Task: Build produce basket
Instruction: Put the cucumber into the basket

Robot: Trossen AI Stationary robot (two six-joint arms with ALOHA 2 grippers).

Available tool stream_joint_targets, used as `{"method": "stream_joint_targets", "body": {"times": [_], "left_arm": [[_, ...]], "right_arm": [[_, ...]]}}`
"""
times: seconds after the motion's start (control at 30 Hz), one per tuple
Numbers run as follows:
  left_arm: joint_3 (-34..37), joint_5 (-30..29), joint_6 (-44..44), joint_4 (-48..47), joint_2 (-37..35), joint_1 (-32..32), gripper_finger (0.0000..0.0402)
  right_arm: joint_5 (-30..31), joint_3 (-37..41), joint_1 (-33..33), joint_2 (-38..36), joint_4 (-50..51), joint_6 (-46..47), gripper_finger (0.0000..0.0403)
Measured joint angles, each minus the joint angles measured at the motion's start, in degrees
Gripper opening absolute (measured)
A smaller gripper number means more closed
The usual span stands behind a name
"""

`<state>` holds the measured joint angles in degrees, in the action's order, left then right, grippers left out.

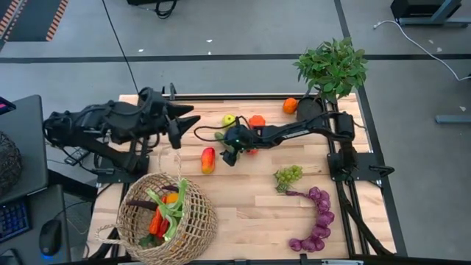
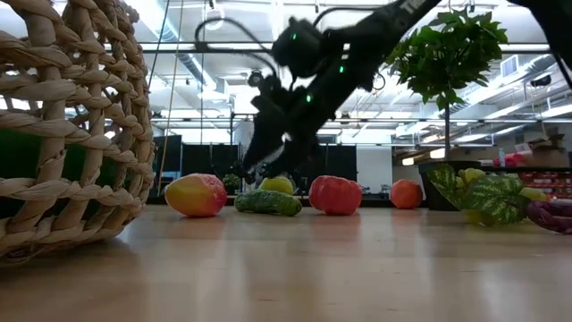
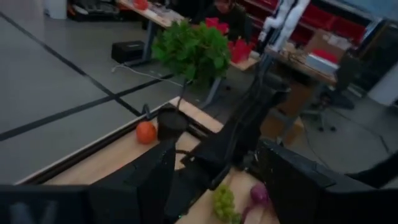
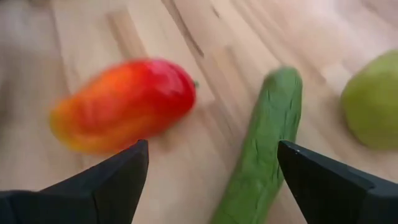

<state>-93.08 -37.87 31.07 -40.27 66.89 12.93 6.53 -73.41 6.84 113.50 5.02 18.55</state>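
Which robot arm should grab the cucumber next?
Probably the right. The right gripper hangs open just over the cucumber, while the left gripper sits off to the side.

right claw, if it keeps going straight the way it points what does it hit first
Probably the cucumber, lying just ahead between the open right claw's fingers; the red-orange fruit sits beside that line. Depth is unclear, so it could meet bare table first.

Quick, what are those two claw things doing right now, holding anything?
Left end effector: open, empty, raised beyond the basket.
Right end effector: open, empty, above the cucumber.
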Motion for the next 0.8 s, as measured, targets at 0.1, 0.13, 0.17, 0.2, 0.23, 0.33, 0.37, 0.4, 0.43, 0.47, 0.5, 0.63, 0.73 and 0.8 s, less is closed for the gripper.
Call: {"method": "stream_joint_targets", "body": {"times": [0.1,0.13,0.17,0.2,0.23,0.33,0.37,0.4,0.43,0.47,0.5,0.63,0.73,0.8], "left_arm": [[0.09,0.38,-0.05,-0.57,0.29,-1.00,0.0232],[0.08,0.45,-0.10,-0.39,0.25,-1.29,0.0232],[0.07,0.51,-0.27,-0.49,0.22,-1.54,0.0231],[0.07,0.53,-0.53,-0.58,0.23,-1.73,0.0231],[0.07,0.62,-0.91,-0.78,0.23,-1.99,0.0231],[0.07,0.64,-2.08,-1.28,0.23,-2.97,0.0231],[0.07,0.64,-1.89,-1.57,0.23,-3.25,0.0231],[0.07,0.64,-1.79,-1.69,0.23,-3.49,0.0231],[0.07,0.61,-1.97,-2.07,0.23,-3.69,0.0231],[0.07,0.62,-2.31,-2.69,0.25,-3.84,0.0231],[0.07,0.60,-2.86,-3.39,0.23,-3.92,0.0231],[0.07,0.66,-3.21,-4.70,0.25,-3.87,0.0231],[0.09,0.66,-3.26,-4.44,0.09,-3.87,0.0231],[0.07,0.64,-3.26,-4.44,-0.06,-3.89,0.0231]], "right_arm": [[0.08,0.00,0.35,0.90,2.10,-0.79,0.0355],[0.29,0.00,0.38,0.90,3.52,-0.67,0.0353],[0.60,0.00,0.42,0.86,4.30,-0.38,0.0352],[1.11,0.00,0.49,0.86,4.50,-0.28,0.0351],[1.79,0.00,0.49,0.86,4.84,-0.26,0.0349],[2.58,0.00,0.54,0.84,6.15,1.46,0.0348],[2.56,0.00,0.54,0.84,6.22,2.91,0.0348],[2.60,0.00,0.54,0.84,6.15,4.23,0.0348],[2.91,-0.01,0.54,1.00,6.08,5.18,0.0348],[3.46,-0.11,0.54,1.55,5.72,5.76,0.0348],[3.58,-0.11,0.54,1.94,5.84,6.45,0.0348],[2.05,0.01,0.37,4.18,6.51,10.15,0.0348],[0.57,-0.29,0.00,4.85,6.14,14.04,0.0348],[2.08,-0.35,-0.57,4.93,6.24,14.96,0.0348]]}}
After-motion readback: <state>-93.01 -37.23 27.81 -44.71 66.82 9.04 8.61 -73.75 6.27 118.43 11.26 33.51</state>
